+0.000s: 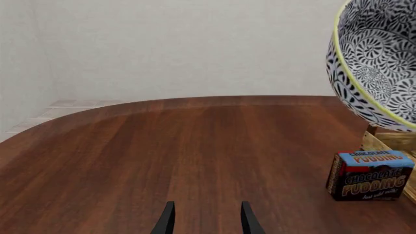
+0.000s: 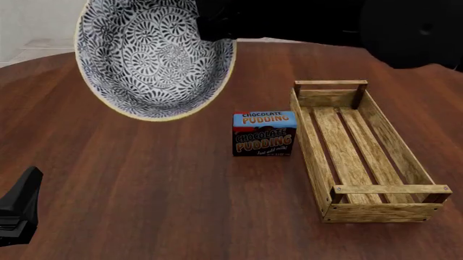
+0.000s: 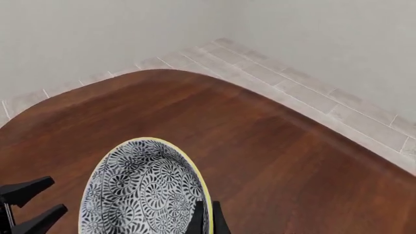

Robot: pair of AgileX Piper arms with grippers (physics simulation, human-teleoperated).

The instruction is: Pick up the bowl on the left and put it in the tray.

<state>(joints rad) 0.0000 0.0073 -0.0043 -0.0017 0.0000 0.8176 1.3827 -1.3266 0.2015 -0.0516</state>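
The bowl [image 2: 152, 59], white with a dense dark floral pattern and a pale yellow rim, hangs tilted high above the table. Its opening faces the front camera. My right gripper [image 2: 214, 30] is shut on its rim; the right wrist view shows the thin fingers [image 3: 197, 217] pinching the rim of the bowl [image 3: 143, 190]. The bowl [image 1: 383, 63] also shows in the left wrist view. The tray [image 2: 311, 157], a light-wood slatted crate, lies on the table to the right of the bowl, with nothing in it. My left gripper [image 1: 208, 217] is open and low at the near left [image 2: 18, 211].
A chocolate pudding box [image 2: 264, 134] stands upright just left of the tray, also seen in the left wrist view [image 1: 369, 175] beside the tray's wooden corner [image 1: 390, 141]. The dark wood table [image 2: 145, 189] has a rounded far edge, with pale floor tiles beyond.
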